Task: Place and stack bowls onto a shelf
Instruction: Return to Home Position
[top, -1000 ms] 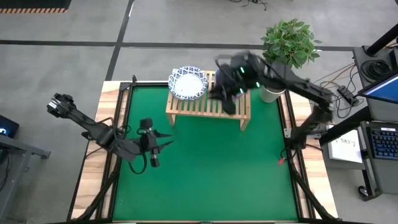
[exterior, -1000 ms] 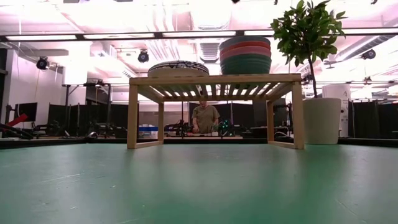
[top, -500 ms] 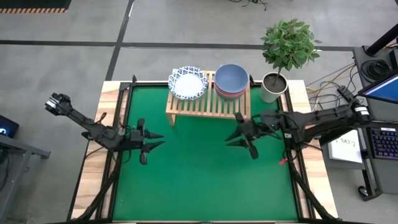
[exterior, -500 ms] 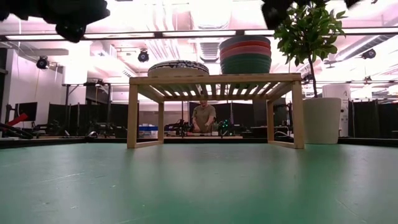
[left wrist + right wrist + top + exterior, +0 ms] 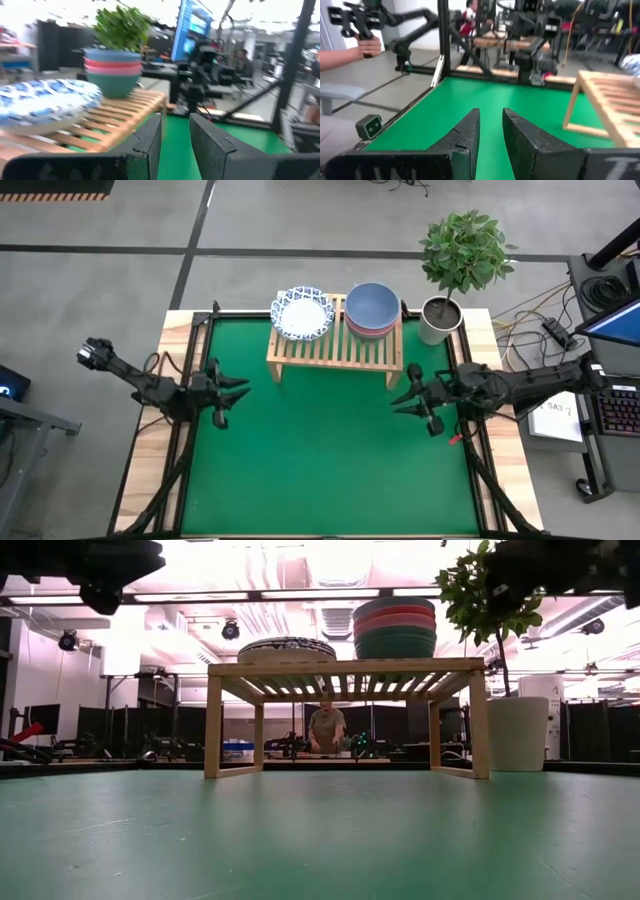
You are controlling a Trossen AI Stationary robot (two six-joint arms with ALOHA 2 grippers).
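The left jaws stood a little apart with nothing between them, hovering over the left edge of the worktop (image 5: 320, 460) and pointing across it. The right jaws were likewise parted and empty. They hovered over the right edge, facing the left jaws and well apart from them.

Ahead of both pairs, toward the worktop's far side, stood the shelf (image 5: 335, 352), between the two arms and touched by neither. On its slatted top, at the end nearer the left jaws, lay the stack of white patterned bowls (image 5: 302, 313); how many it held could not be told. Just beside it, at the end nearer the right jaws, sat the stack of plain bowls (image 5: 372, 307). It had blue-grey on top, two reddish-pink ones under it and the dark green one lowest, on the slats.

Beyond the right jaws, just past that end of the shelf, a potted plant (image 5: 437, 320) stood at the worktop's far corner. Far behind the shelf, a person (image 5: 327, 728) stood in the room.
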